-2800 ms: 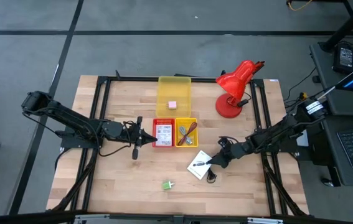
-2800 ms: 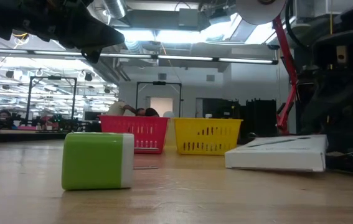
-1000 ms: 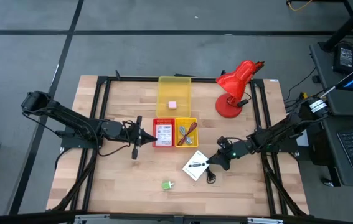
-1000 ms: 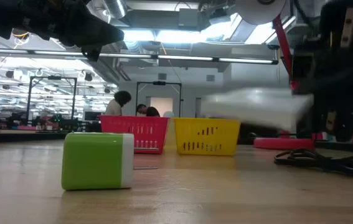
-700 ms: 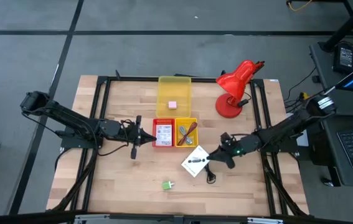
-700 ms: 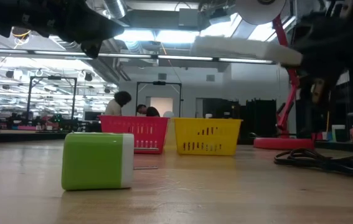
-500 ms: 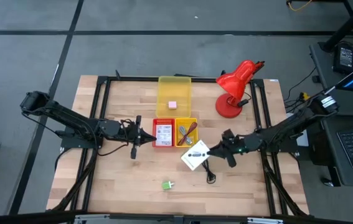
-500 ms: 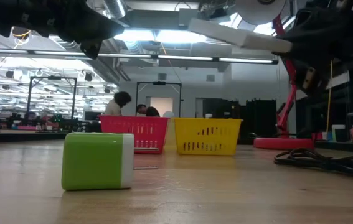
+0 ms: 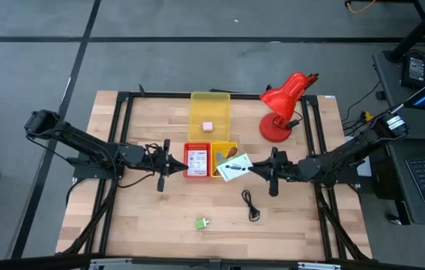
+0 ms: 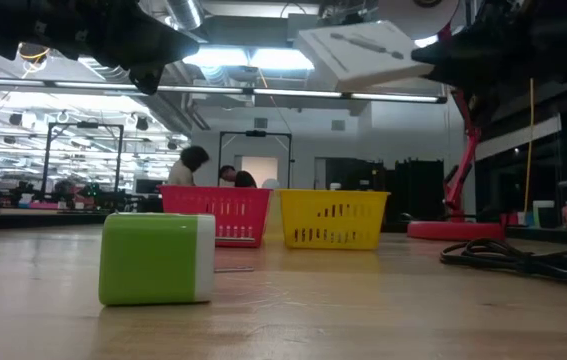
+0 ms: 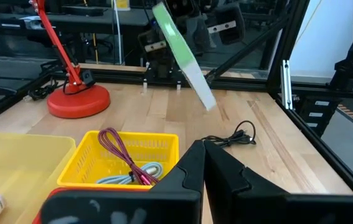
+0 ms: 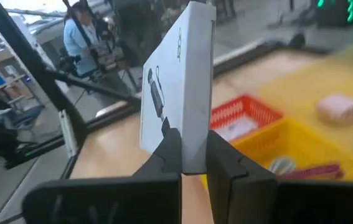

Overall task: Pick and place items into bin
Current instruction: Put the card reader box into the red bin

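My right gripper (image 9: 254, 169) is shut on a white printed packet (image 9: 233, 166), which hangs above the right edge of the small yellow basket (image 9: 224, 160). The packet shows high up in the low view (image 10: 363, 50). My left gripper (image 9: 173, 163) is shut and empty, just left of the red basket (image 9: 196, 160), which has a printed packet lying in it. A pink cube (image 9: 207, 127) lies in the large yellow bin (image 9: 209, 105). A green block (image 9: 202, 223) and a black cable (image 9: 251, 204) rest on the table. My right gripper pinches the packet's near edge (image 12: 192, 140) between its two fingers (image 12: 170, 152), one on each flat face. The fingers come in about level from the table's right side. The packet sticks out beyond the fingertips, tilted, and is lifted clear of the table.
A red desk lamp (image 9: 283, 105) stands on its round base at the far right of the table. The yellow basket (image 11: 126, 158) holds a dark red cord and a coiled light grey cable. Bare wood lies along the near side around the green block (image 10: 158, 258).
My right gripper has risen and moved toward the table's left and far side, toward the yellow basket, while its wrist rolled. The white packet has gone with it, higher above the table and more tilted than before. The black cable stays on the table.
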